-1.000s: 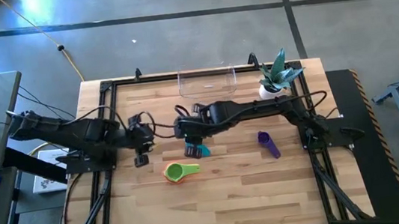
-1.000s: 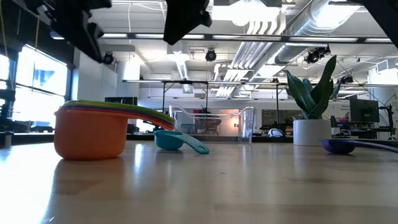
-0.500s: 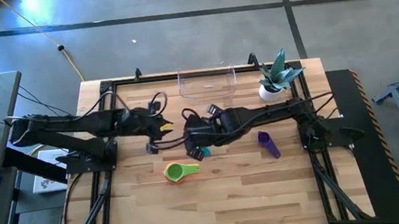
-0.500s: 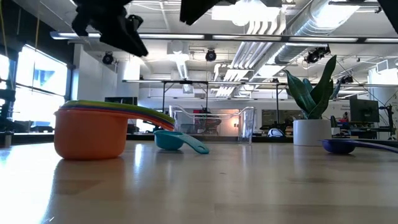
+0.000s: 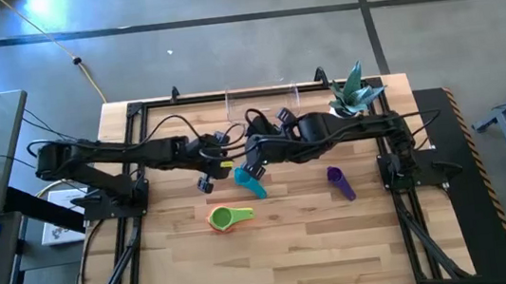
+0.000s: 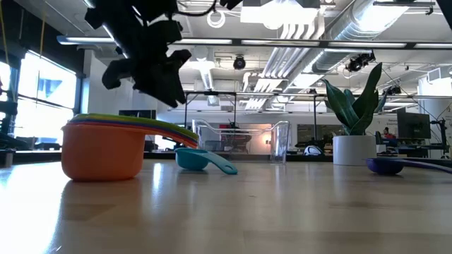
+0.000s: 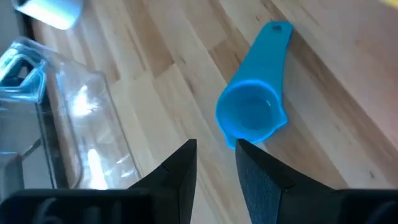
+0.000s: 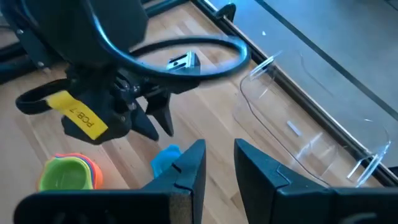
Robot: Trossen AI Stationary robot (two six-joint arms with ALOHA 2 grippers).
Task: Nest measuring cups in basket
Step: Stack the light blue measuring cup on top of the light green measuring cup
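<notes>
A teal measuring cup point(image 5: 250, 182) lies alone on the wooden tabletop point(image 5: 284, 244) near its middle, bowl up and open, its short flat handle pointing toward the front edge; the left wrist view shows the same cup point(image 7: 254, 114) as a small round scoop with a hole at the handle's tip. Toward the front edge from it sits a nested stack of cups point(image 5: 224, 219), green on top from above, while the low view shows the stack point(image 6: 106, 148) held in a large orange cup with coloured handles fanned over its rim. A purple cup point(image 5: 339, 182) lies by itself nearer the right edge. The clear basket point(image 5: 263, 104), a see-through bin with low walls, stands at the middle of the back edge with nothing visible inside, beside a white plant pot point(image 5: 343, 113) near the back right corner. Both arms reach in over the centre of the tabletop, between the basket and the teal cup. The left gripper point(image 5: 207, 171) hangs just beside the teal cup on its left-edge side, its two fingers point(image 7: 180, 171) set slightly apart and gripping nothing. The right gripper point(image 5: 257, 161) hovers high above the teal cup's bowl, its fingers point(image 8: 189, 168) likewise parted by a narrow gap and empty.
</notes>
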